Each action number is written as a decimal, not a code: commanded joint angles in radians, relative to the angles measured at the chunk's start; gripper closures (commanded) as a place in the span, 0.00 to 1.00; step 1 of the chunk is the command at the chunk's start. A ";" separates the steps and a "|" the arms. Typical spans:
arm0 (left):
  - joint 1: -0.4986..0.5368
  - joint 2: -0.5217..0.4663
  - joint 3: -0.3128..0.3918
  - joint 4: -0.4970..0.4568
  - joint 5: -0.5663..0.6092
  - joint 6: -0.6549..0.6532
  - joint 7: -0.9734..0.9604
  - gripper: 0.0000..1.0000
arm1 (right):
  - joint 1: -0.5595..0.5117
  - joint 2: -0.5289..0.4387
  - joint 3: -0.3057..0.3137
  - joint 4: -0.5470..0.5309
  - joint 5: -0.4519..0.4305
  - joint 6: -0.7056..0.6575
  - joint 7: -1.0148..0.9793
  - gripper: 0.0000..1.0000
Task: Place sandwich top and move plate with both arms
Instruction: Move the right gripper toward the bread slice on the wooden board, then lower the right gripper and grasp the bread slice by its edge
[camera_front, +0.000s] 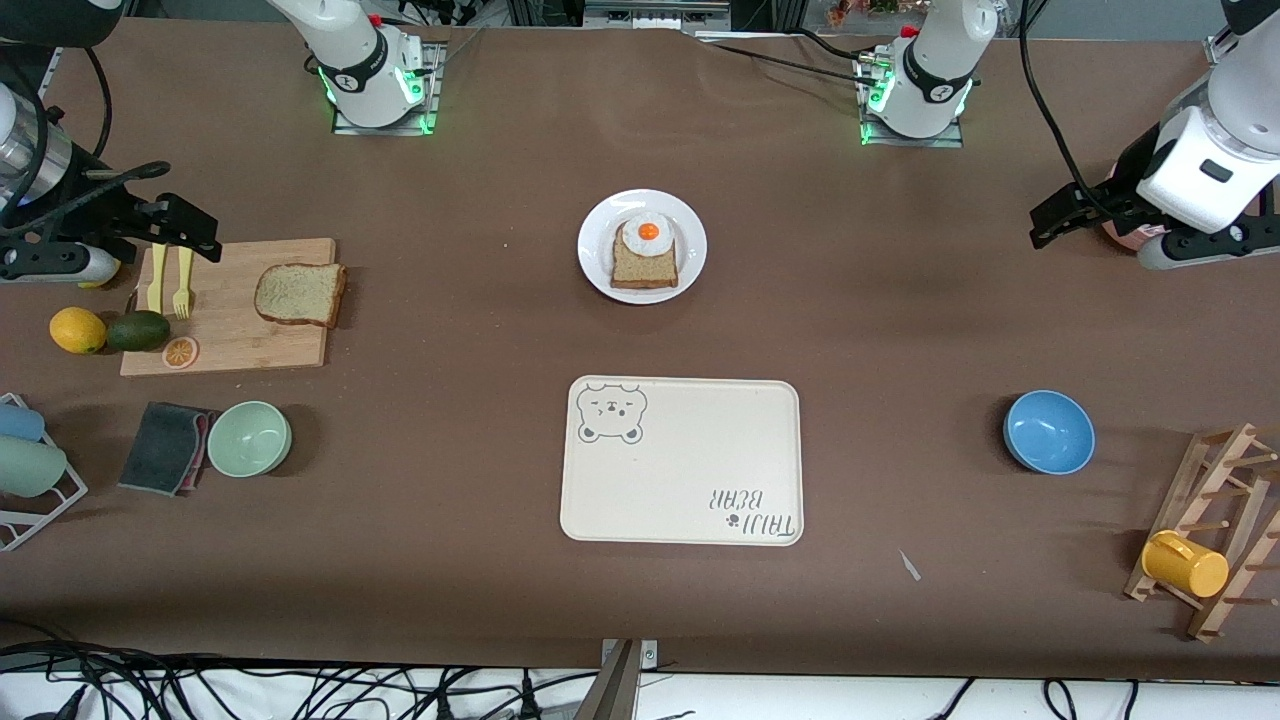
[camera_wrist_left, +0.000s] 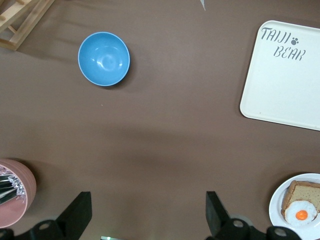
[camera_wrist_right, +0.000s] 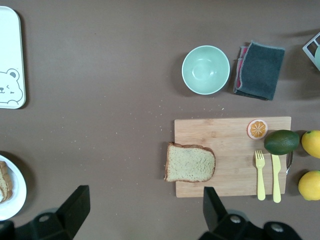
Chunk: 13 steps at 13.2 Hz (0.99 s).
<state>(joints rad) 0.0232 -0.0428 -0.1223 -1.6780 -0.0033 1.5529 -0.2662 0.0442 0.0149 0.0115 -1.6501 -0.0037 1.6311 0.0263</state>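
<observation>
Resting on cutting board (camera_front: 228, 310): sandwich top (camera_front: 299, 294); both hands open, aloft.

Even, bright overhead light fills all three views, sharp throughout. The blue bowl (camera_front: 1049, 432) and green bowl (camera_front: 249, 438) throw soft shadows on the brown table (camera_front: 450, 300). Faint glare sits inside the blue bowl; broad blurry shadows darken the cloth near it.
</observation>
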 joint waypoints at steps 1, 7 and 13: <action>0.006 -0.011 -0.010 0.003 -0.009 0.000 -0.005 0.00 | -0.017 -0.050 0.012 -0.060 0.019 0.004 0.015 0.00; 0.007 -0.011 -0.008 0.003 -0.009 -0.002 -0.005 0.00 | -0.017 -0.053 0.022 -0.122 0.019 0.030 0.012 0.00; 0.007 -0.011 -0.007 0.003 -0.009 -0.002 -0.005 0.00 | -0.015 -0.098 0.031 -0.339 0.002 0.232 0.015 0.00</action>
<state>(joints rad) 0.0238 -0.0440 -0.1261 -1.6776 -0.0033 1.5529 -0.2663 0.0435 -0.0094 0.0247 -1.8377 -0.0027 1.7559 0.0340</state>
